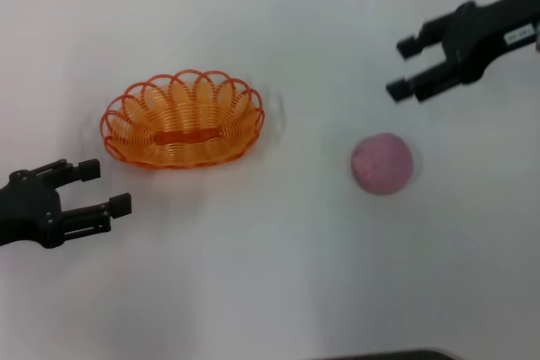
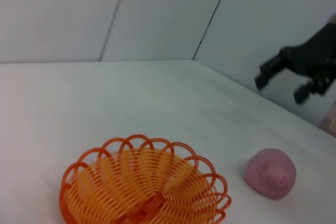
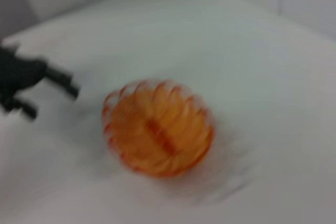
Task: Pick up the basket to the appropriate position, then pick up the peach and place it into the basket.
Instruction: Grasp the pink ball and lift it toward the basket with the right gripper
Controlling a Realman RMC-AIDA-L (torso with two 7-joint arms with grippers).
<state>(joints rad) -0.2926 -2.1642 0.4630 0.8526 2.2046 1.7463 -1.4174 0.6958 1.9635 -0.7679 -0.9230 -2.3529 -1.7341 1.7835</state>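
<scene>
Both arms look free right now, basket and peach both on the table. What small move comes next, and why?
Probably ease the open right gripper down onto the peach. The basket sits empty just beyond the left gripper's fingertips, the peach lies apart on the table, and the open right gripper hovers past it, holding nothing.

Even, bright light is cast on the white counter (image 1: 253,292); shadows are faint. The oval orange wire basket (image 3: 157,135) is blurred in the right wrist view.

Only a small white label on right arm (image 1: 498,27), text too small to read.
</scene>
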